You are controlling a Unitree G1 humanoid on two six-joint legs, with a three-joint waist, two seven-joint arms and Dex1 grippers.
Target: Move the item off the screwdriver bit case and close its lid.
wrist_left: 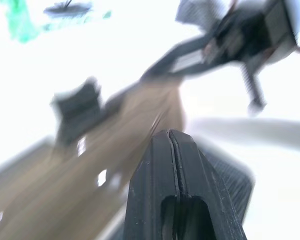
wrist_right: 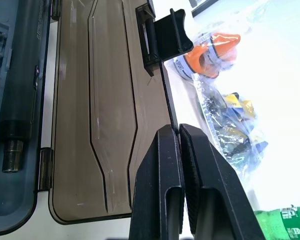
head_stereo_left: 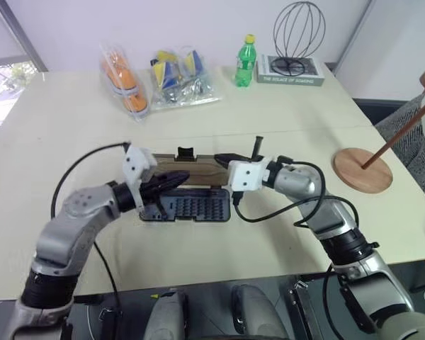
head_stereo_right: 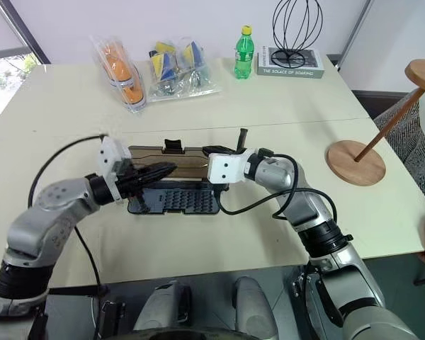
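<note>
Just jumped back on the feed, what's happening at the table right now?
The reddish-brown wooden stand is already off the case, resting at the table's right edge. The flat dark grey screwdriver bit case lies open in front of the robot, its translucent smoky-brown lid partly raised. The right gripper is shut on the lid's far edge beside the black latch. The left gripper, fingers shut, hovers over the case. The lid is not yet closed.

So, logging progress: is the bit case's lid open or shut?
Open: the lid lies spread behind the bit case, whose rows of bits show.
</note>
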